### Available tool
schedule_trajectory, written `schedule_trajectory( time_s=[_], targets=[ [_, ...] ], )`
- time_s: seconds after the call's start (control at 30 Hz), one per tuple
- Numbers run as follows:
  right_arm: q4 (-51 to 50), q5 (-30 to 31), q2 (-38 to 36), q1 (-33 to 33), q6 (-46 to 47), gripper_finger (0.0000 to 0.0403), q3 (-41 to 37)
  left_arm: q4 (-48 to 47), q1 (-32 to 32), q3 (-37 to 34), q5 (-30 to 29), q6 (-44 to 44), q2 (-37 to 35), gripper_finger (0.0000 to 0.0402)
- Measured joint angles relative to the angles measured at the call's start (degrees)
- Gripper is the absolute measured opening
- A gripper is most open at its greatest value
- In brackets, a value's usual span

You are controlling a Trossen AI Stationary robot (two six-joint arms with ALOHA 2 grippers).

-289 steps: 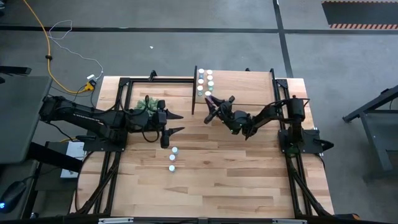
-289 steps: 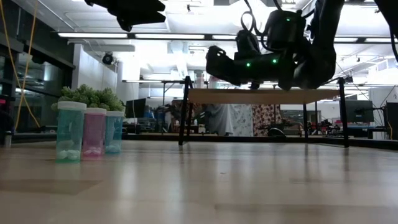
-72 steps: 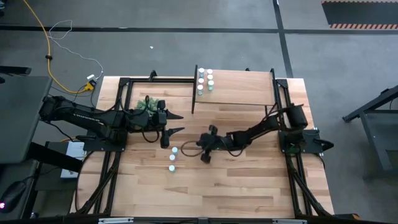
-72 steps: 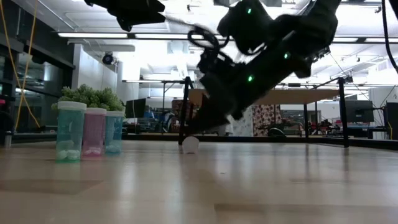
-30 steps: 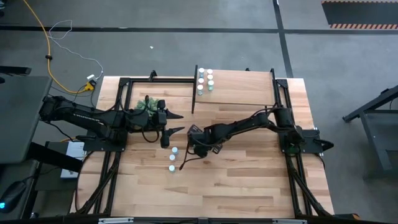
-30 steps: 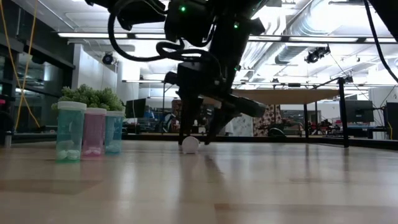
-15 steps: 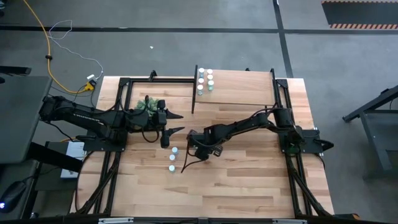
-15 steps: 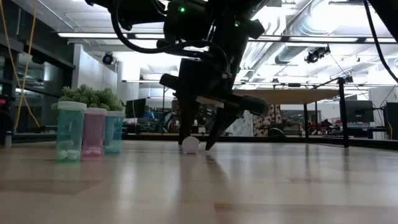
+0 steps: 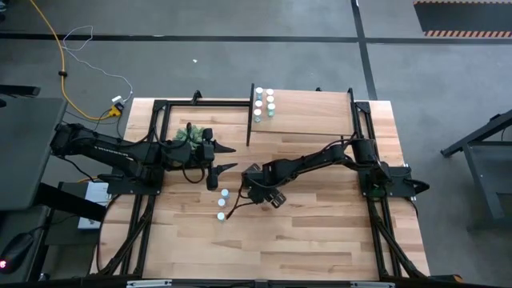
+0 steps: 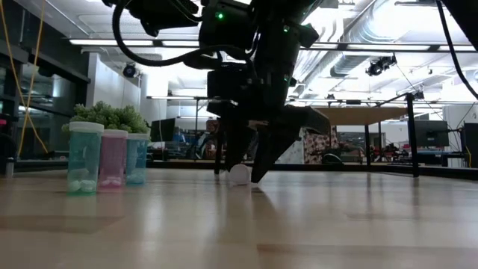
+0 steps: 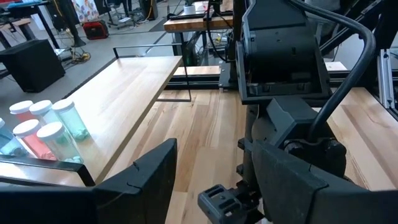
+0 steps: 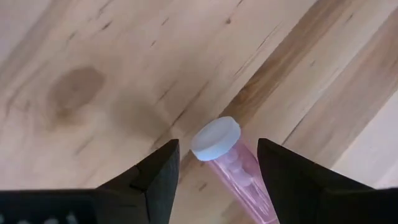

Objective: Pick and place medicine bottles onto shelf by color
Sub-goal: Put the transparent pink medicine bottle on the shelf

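Observation:
A pink medicine bottle (image 12: 239, 177) lies on its side on the table, its white cap (image 12: 215, 138) pointing away from the wrist. My right gripper (image 12: 216, 152) points steeply down over it and is open. One finger stands on either side of the bottle near the cap (image 10: 240, 174), with a gap on both sides. Three more bottles (image 10: 112, 157) stand upright at the table's left middle (image 9: 222, 205). Several bottles (image 9: 264, 104) stand on the shelf (image 9: 312, 112) at its left end. My left gripper (image 9: 230, 158) waits open, raised above the table, left of the right gripper (image 9: 258, 192).
A bushy green plant (image 9: 189, 133) sits at the far left, behind the left arm. The shelf's black side supports (image 9: 249, 120) rise from the far half of the table. The shelf's board (image 11: 124, 99) is bare to the right of its bottles (image 11: 43, 127). The table's near half is bare wood (image 9: 304, 240).
My right gripper has rolled about its own pointing line above the lying bottle, having come down and toward the table's near side and opened wider. The bottle's white cap has shifted a little toward the table's right and now sits between the fingertips.

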Motion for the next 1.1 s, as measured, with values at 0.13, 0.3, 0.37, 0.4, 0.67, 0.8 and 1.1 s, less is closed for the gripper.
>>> schedule_trajectory(
  time_s=[0.13, 0.3, 0.37, 0.4, 0.67, 0.8, 1.1],
  targets=[
    [-1.01, -1.76, 0.00, -0.02, 6.30, 0.0206, -0.02, 0.00, 0.00, 0.00, 0.00, 0.00, 0.00, 0.0200],
    [-2.39, -3.79, 0.00, 0.00, 10.18, 0.0206, -0.02, 0.00, 0.00, 0.00, 0.00, 0.00, 0.00, 0.0200],
    [-2.13, -5.32, 0.00, -0.13, 12.24, 0.0206, -0.02, 0.00, 0.00, 0.00, 0.00, 0.00, 0.00, 0.0200],
    [-1.80, -6.26, 0.00, -0.24, 12.94, 0.0206, -0.02, 0.00, 0.01, 0.00, 0.00, 0.00, 0.00, 0.0200],
    [0.42, -7.57, -0.04, -0.76, 12.22, 0.0206, -0.02, 0.00, 0.00, 0.00, 0.01, 0.00, 0.00, 0.0200],
    [-0.21, -2.24, -0.04, -0.76, 3.64, 0.0206, -0.02, -0.02, 0.02, 0.00, 0.02, 0.00, 0.00, 0.0200],
    [-2.72, -1.88, -0.09, -0.76, -5.62, 0.0206, -0.02, -0.29, 0.01, 0.00, 0.02, 0.02, 0.00, 0.0200]
  ],
)
